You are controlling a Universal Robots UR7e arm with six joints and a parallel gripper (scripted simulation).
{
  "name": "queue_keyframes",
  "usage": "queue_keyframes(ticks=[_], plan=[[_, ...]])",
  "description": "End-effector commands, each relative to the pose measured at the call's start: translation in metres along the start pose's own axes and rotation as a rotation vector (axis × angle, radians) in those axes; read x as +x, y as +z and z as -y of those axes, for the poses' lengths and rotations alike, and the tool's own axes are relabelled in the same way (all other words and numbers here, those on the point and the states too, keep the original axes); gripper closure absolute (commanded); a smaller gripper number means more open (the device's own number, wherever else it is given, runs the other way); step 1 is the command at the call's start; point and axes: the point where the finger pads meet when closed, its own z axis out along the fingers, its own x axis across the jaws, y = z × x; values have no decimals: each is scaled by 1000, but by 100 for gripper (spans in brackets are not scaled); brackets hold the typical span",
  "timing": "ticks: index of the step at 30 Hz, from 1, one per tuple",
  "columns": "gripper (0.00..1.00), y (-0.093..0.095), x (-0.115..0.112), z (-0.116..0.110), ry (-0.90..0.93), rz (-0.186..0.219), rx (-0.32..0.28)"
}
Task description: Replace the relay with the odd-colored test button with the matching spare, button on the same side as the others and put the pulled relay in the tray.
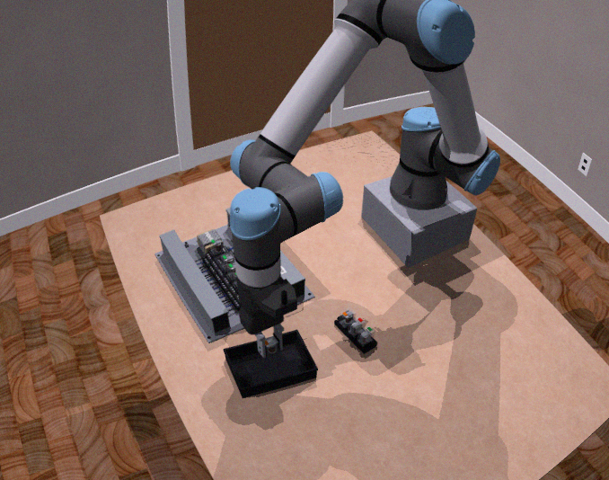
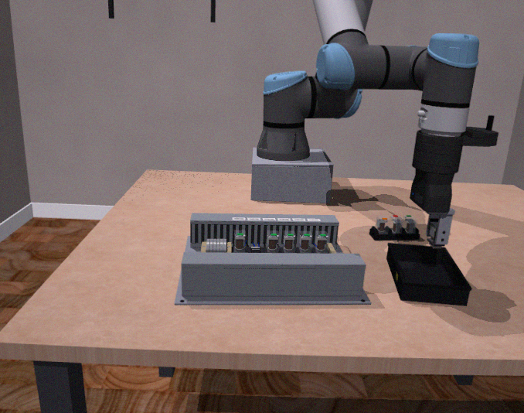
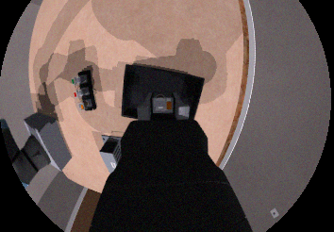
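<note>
My gripper (image 1: pixel 270 345) (image 2: pixel 438 239) (image 3: pixel 162 99) is shut on a relay with an orange test button (image 3: pixel 169 106). It holds it upright above the black tray (image 1: pixel 278 386) (image 2: pixel 432 294) (image 3: pixel 141 77), near one side; the exact height is hard to tell. In the exterior view, relays with green buttons stand in the row, and one socket (image 2: pixel 255 248) is empty. The black spare holder (image 1: pixel 366 347) (image 2: pixel 395 237) carries three relays: one with an orange button, one with a red button, and a green-button spare (image 1: pixel 365 335) (image 2: pixel 410 225) at its end.
The grey panel's front duct (image 2: pixel 271 277) and rear duct (image 2: pixel 264 219) stand higher than the sockets. White terminal blocks (image 2: pixel 216 244) sit at the left end of the row. The spare holder lies beside the tray, on the side toward the robot's base (image 1: pixel 419 224) (image 2: pixel 289 176).
</note>
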Motion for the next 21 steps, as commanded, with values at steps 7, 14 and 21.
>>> queue_keyframes(ticks=[7, 14, 21], plan=[[100, -1, -1, -5, 0, -2, 0], [100, -1, -1, -5, 0, -2, 0], [100, -2, -1, -6, 0, -2, 0]])
